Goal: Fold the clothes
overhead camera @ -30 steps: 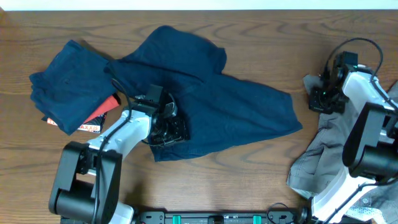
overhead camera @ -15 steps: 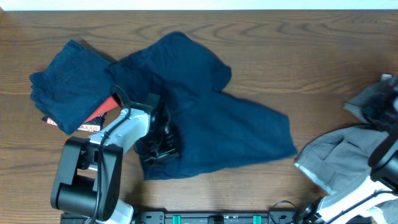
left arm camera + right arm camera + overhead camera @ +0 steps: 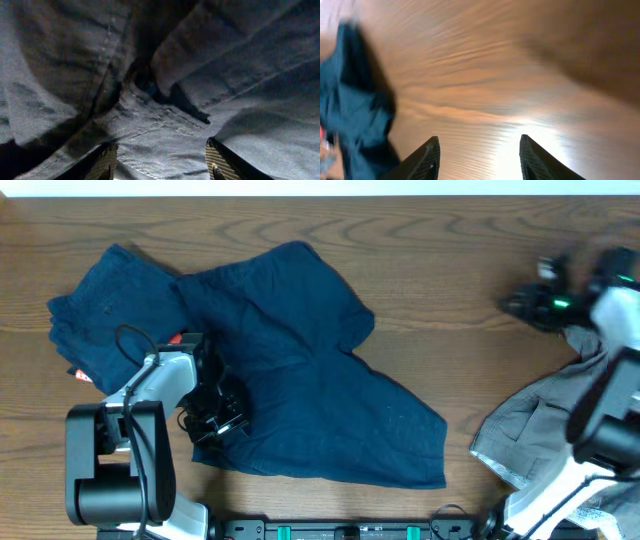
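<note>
Blue garment: the dark blue garment lies spread out and rumpled across the middle of the table, its lower edge near your side.
Left gripper: your left gripper sits low on the garment's lower-left corner. In the left wrist view its fingers stand well apart, with creased cloth and a seam running between them, and no fold is pinched. It reads as released.
Right gripper: your right gripper is over bare wood at the far right, well apart from the blue garment. Its fingers are spread and hold nothing. It looks blurred in the overhead view.
Folded pile: a folded blue piece lies at the far left, touching the spread garment, with something red showing at its edge.
Grey garment: a grey garment lies crumpled at the right edge, beside the right arm.
</note>
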`<control>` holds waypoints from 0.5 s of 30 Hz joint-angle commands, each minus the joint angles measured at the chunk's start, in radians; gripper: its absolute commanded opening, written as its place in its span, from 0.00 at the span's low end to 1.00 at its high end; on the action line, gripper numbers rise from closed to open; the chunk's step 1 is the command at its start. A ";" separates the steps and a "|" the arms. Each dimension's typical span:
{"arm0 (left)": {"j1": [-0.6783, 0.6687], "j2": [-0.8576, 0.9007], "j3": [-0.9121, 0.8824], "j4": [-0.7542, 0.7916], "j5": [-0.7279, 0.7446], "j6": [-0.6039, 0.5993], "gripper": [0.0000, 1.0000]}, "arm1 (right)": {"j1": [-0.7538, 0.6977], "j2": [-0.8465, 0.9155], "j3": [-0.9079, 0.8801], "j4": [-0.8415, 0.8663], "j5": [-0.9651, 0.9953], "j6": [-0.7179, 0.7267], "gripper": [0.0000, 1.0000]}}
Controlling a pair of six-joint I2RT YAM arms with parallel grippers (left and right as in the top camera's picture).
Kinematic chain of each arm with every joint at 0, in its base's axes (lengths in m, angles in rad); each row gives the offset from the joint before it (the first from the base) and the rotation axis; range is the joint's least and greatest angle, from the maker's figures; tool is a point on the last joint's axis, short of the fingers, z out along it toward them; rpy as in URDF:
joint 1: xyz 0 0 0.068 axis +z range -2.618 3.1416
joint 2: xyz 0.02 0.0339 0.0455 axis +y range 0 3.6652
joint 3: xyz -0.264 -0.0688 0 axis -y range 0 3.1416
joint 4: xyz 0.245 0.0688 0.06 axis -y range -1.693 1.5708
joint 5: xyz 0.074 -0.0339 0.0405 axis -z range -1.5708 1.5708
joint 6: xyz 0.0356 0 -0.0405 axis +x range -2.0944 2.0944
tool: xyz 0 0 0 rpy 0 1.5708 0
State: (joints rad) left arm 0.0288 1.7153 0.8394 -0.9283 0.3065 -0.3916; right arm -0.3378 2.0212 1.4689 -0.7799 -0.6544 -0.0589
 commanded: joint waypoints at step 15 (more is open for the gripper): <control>0.007 0.013 -0.009 0.030 -0.039 0.014 0.59 | 0.522 0.258 -0.012 0.347 -0.105 0.288 0.62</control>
State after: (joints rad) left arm 0.0303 1.7153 0.8394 -0.9241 0.3061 -0.3920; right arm 0.1368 2.2230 1.4677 -0.4519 -0.7837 0.1482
